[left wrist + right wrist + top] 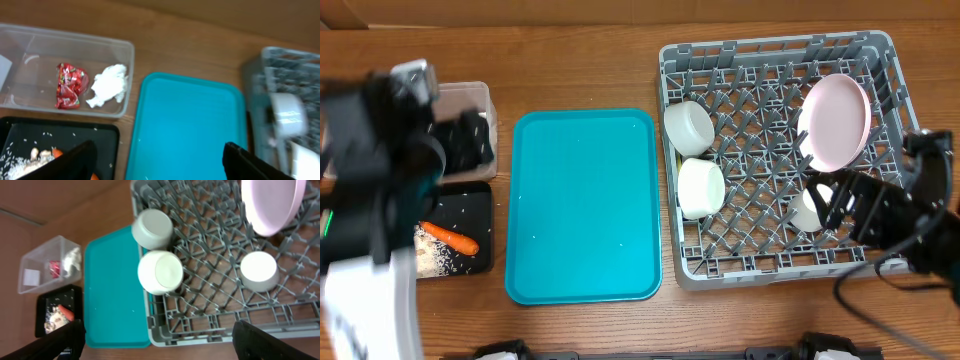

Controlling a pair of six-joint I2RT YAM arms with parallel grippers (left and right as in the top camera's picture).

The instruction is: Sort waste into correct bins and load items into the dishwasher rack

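Left gripper (pixel 159 147): your two fingers are spread wide with nothing between them and touch nothing. The teal tray (pixel 187 125) and the black tray (pixel 60 137) show in the gap.
Right gripper (pixel 159 325): also spread wide and empty. It hangs over the right part of the dishwasher rack (pixel 210 255), clear of the dishes.
Clear tub (pixel 40 70): far left on the table. It holds the foil wrapper (pixel 70 85) and the napkin (pixel 109 85) lying side by side.
Black tray: near left, just in front of the tub. The crumbs (pixel 20 162) and the carrot piece (pixel 450 238) lie in it.
Bowls: the far bowl (pixel 152 229) and the near bowl (pixel 160 272) sit tipped among the pegs along the rack's left side, close together.
Plate (pixel 272 205): it stands tilted on edge in the rack's far right part.
Cup (pixel 259 271): it sits in the rack's near right part, in front of the plate.
Left wrist only: you see the tub's contents plainly here. From overhead your left arm covers most of the tub.
Right wrist only: the cup shows whole here. From overhead your right gripper crowds its edge.
Overhead only: the carrot shows whole here. In the left wrist view a finger hides most of it.
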